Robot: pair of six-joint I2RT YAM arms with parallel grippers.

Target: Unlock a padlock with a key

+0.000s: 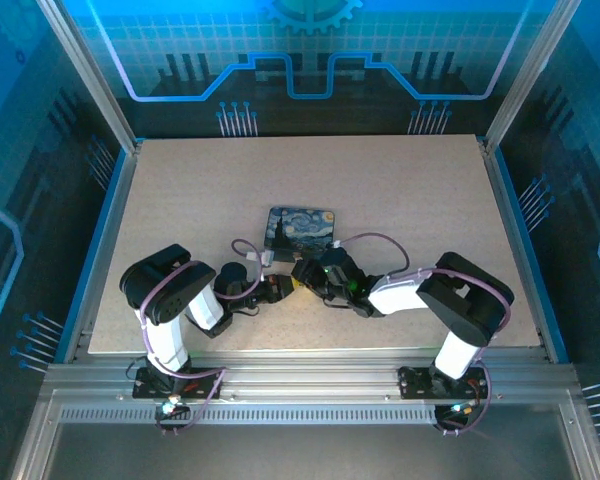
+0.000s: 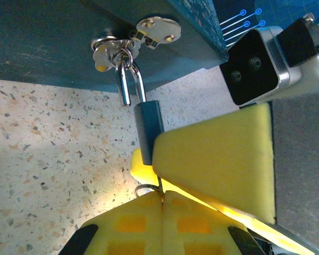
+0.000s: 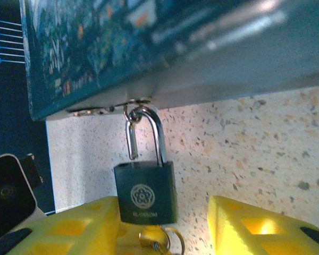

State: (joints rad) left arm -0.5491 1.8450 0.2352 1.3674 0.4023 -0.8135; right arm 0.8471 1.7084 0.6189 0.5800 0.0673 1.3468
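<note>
Largest, a speckled beige table top, carrying near its middle a dark rectangular tin printed with a blue-and-yellow swirly night sky. Just in front of the tin, the two arms meeting tip to tip. Right gripper with yellow fingers standing apart and clamping nothing: one finger touching the padlock body, the other separated from it by a strip of bare table. Left gripper with yellow fingers pressed fully together, tips just below the padlock; impossible to tell about any pinch on the key. Between the right fingers, a tiny dark teal metal padlock with a round emblem, hooked by its thin silver shackle to the metal hasp on the front edge of the tin. Short leg of the shackle ending free above the body, not entering it. Smallest, a tiny metal key with a thin wire ring, only partly seen just under the padlock body, at the bottom edge of the right wrist view.
</note>
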